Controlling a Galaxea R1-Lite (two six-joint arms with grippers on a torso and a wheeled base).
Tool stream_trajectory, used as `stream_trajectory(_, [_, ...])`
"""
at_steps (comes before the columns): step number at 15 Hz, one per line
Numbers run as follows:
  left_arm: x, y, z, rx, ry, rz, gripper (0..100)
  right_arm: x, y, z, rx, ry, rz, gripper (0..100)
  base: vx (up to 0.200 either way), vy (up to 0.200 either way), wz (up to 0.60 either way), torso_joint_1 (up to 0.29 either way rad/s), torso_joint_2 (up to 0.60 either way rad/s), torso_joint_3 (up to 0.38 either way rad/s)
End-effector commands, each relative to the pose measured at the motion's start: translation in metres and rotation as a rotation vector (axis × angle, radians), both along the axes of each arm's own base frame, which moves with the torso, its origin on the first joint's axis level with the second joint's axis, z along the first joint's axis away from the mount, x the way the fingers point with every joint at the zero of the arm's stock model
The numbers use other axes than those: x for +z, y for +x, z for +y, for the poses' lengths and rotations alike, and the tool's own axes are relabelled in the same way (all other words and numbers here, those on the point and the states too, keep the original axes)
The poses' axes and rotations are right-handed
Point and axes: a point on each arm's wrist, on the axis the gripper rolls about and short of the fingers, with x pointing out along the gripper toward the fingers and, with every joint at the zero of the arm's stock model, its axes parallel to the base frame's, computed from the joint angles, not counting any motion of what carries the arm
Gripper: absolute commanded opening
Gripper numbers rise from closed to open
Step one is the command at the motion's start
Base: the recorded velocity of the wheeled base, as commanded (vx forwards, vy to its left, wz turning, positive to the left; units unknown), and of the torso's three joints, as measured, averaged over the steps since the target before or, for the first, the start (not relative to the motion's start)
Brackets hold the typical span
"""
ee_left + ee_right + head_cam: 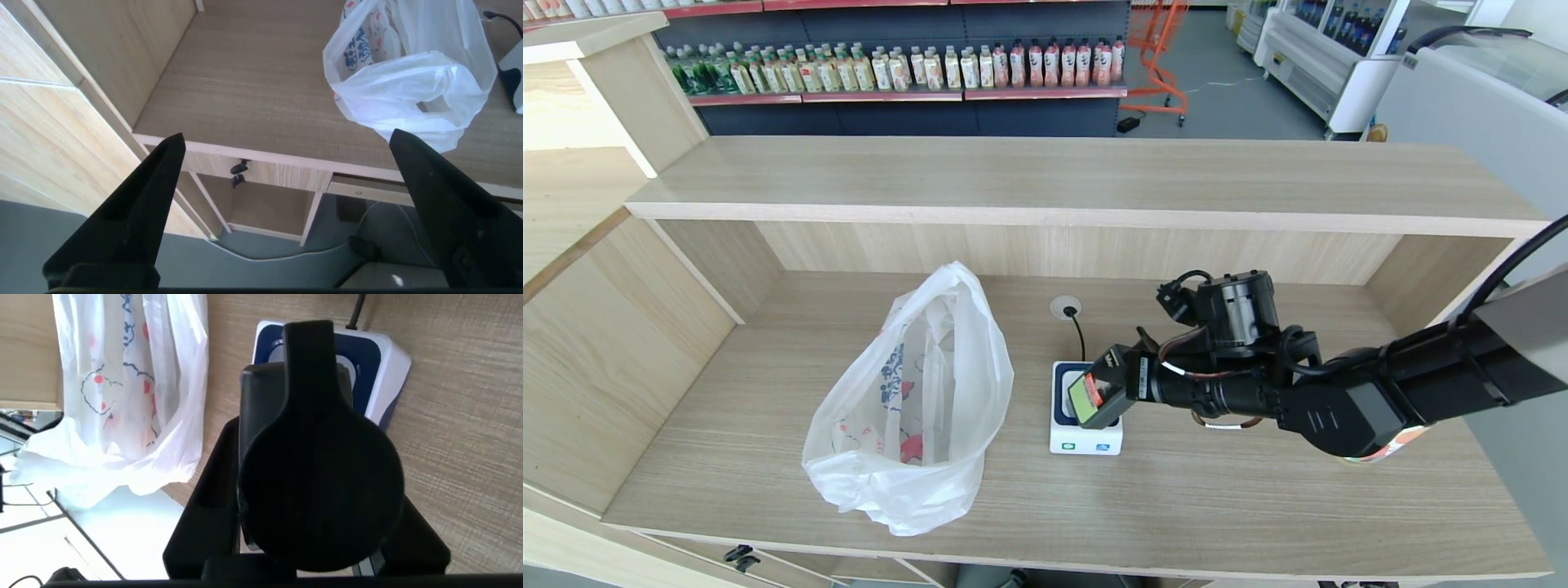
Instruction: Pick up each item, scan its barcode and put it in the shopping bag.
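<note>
- Item [1085, 398]: a small flat packet with a green face and a red edge, just right of centre in the head view. It is clamped between the fingers of the right end effector [1104, 392], so the pick-up of this one looks done.
- Scanner [1086, 437]: a white box with a blue-framed window, directly under the held packet. The green face is turned towards the frame's left rather than down at the window, and I cannot tell where the barcode sits. I judge the scanning step to be in hand, with no sign that it has registered.
- Shopping bag [915, 408]: white thin plastic with a printed pattern, standing slumped at centre left, near the scanner but apart from it, its mouth facing up. Whether anything lies inside cannot be told through the plastic.
- Left end effector [286, 137]: fingers spread wide and empty, hanging off the near edge of the worktop [1258, 506].
- Peach-coloured edge [1384, 447]: it peeks from under the right arm at lower right; whether it is another item waiting is unclear.
- Remaining, by my reading: finish the scan, carry the packet leftward and drop it in the bag.
</note>
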Motion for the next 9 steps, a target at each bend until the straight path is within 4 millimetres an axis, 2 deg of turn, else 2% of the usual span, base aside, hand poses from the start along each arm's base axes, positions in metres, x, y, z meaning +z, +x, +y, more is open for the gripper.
stream_trajectory(1, [0.000, 0.000, 0.000, 0.001, 0.000, 0.000, 100, 0.032, -0.012, -0.005, 0.004, 0.047, -0.073, 0, 0.000, 0.000, 0.00, 0.000, 0.00, 0.000])
stream_trajectory(2, [0.000, 0.000, 0.000, 0.001, 0.000, 0.001, 100, 0.046, -0.019, -0.007, 0.011, 0.066, -0.103, 0, 0.000, 0.000, 0.00, 0.000, 0.00, 0.000])
stream_trajectory(3, [0.000, 0.000, 0.000, 0.001, 0.000, 0.001, 100, 0.082, -0.048, -0.017, 0.033, 0.113, -0.188, 0, 0.000, 0.000, 0.00, 0.000, 0.00, 0.000])
stream_trajectory(4, [0.000, 0.000, 0.000, 0.001, 0.000, 0.001, 100, 0.104, -0.071, -0.027, 0.064, 0.109, -0.272, 0, 0.000, 0.000, 0.00, 0.000, 0.00, 0.000])
stream_trajectory(6, [0.000, 0.000, 0.000, 0.001, 0.000, 0.001, 100, 0.100, -0.105, -0.052, 0.150, -0.107, -0.406, 0, 0.000, 0.000, 0.00, 0.000, 0.00, 0.000])
stream_trajectory(8, [0.000, 0.000, 0.000, 0.001, 0.000, 0.001, 100, 0.081, -0.119, -0.075, 0.143, -0.378, -0.523, 0, 0.000, 0.000, 0.00, 0.000, 0.00, 0.000])
stream_trajectory(9, [0.000, 0.000, 0.000, 0.001, 0.000, 0.001, 100, 0.078, -0.124, -0.078, 0.141, -0.415, -0.540, 0, 0.000, 0.000, 0.00, 0.000, 0.00, 0.000])
